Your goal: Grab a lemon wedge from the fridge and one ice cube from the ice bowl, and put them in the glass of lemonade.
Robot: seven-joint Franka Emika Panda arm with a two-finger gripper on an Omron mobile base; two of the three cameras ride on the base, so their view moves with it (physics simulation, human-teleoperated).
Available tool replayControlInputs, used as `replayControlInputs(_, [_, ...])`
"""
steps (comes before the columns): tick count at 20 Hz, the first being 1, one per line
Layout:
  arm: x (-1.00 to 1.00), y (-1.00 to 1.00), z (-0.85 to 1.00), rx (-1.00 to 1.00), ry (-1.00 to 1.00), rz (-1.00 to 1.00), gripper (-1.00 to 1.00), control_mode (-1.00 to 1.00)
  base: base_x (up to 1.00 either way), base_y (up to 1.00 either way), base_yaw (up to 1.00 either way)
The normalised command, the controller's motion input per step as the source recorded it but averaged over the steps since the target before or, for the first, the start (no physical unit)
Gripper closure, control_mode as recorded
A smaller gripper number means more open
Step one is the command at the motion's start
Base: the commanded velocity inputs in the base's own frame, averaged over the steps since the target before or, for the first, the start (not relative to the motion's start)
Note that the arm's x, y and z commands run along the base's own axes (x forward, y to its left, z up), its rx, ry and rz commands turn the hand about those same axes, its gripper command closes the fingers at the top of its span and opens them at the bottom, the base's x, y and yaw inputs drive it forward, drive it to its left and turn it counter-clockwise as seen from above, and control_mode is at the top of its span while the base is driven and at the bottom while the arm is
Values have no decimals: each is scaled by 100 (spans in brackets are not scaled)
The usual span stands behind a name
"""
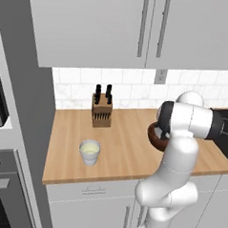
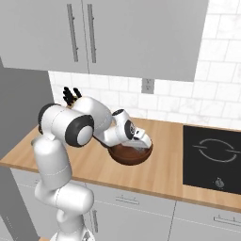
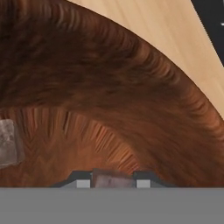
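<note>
Gripper (image 3: 109, 180) is down inside the ice bowl (image 3: 131, 87), fingers pinched shut on an ice cube (image 3: 113, 179); a second greyish cube (image 3: 8, 142) sits at the hand view's left edge. Left base view has the arm's elbow covering most of the bowl, but shows the glass of lemonade (image 1: 89, 152) standing upright near the counter's (image 1: 124, 140) front edge, with the knife block (image 1: 101, 113) behind it. Right base view adds the black cooktop (image 2: 212, 157) beside the bowl.
</note>
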Motion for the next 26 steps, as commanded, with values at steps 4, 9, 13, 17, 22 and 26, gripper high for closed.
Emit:
replayControlInputs(4, [0, 0, 0, 0, 0, 0, 100, -100, 0, 0, 0])
replayControlInputs(9, [0, 0, 0, 0, 0, 0, 100, -100, 0, 0, 0])
replayControlInputs(13, [-4, 0, 10, 0, 0, 0, 100, -100, 0, 0, 0])
replayControlInputs(17, [-14, 0, 39, 0, 0, 0, 100, -100, 0, 0, 0])
replayControlInputs(22, [-35, 3, 54, 0, 4, 0, 100, -100, 0, 0, 0])
replayControlInputs(26, [-40, 27, 42, 0, 2, 0, 100, -100, 0, 0, 0])
